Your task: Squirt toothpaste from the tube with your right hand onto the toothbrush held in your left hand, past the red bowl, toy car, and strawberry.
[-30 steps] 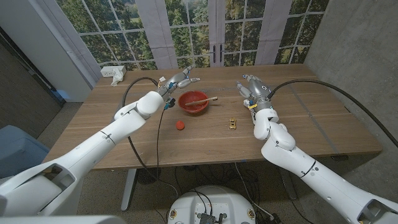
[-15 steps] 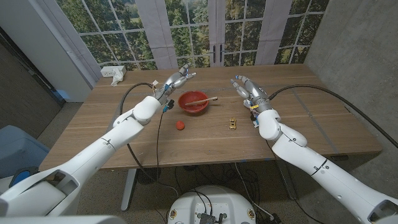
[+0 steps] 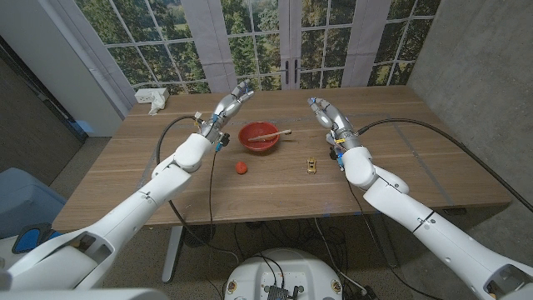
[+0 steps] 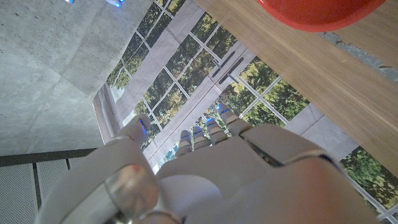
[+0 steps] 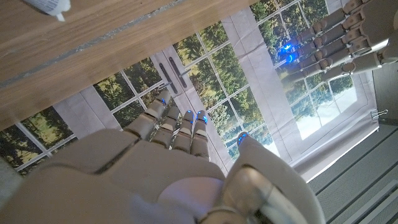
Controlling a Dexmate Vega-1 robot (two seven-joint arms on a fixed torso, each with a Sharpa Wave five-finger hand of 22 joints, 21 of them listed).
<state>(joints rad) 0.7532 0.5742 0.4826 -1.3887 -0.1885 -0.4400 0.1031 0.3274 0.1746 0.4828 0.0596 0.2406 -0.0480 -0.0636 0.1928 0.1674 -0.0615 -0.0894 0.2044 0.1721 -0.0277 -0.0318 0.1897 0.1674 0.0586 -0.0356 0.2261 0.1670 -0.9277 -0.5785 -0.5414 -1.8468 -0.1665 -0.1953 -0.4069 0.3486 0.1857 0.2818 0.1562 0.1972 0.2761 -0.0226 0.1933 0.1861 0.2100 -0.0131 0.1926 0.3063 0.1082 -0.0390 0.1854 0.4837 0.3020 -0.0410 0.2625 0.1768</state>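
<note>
The red bowl (image 3: 259,137) stands mid-table with the toothbrush (image 3: 277,132) lying in it, handle sticking out over the right rim. My left hand (image 3: 232,97) is raised beyond the bowl's far left side, fingers stretched out and holding nothing. My right hand (image 3: 324,113) is lifted to the right of the bowl, fingers also straight and empty. The strawberry (image 3: 241,167) and the yellow toy car (image 3: 311,165) lie nearer me. In the right wrist view a white tube end (image 5: 47,5), seemingly the toothpaste, lies on the wood beyond my right hand (image 5: 168,168). The bowl's rim (image 4: 311,7) shows past my left hand (image 4: 217,168).
A white box (image 3: 152,97) sits at the table's far left corner. Black cables hang off both arms over the table (image 3: 166,179). Windows and a glass door stand behind the far edge. My left hand's fingers (image 5: 339,37) also appear in the right wrist view.
Both hands have swung up and toward the far edge: the left lifted away from the bowl's rim, the right drew slightly left. Bowl, toothbrush, strawberry and car are unmoved.
</note>
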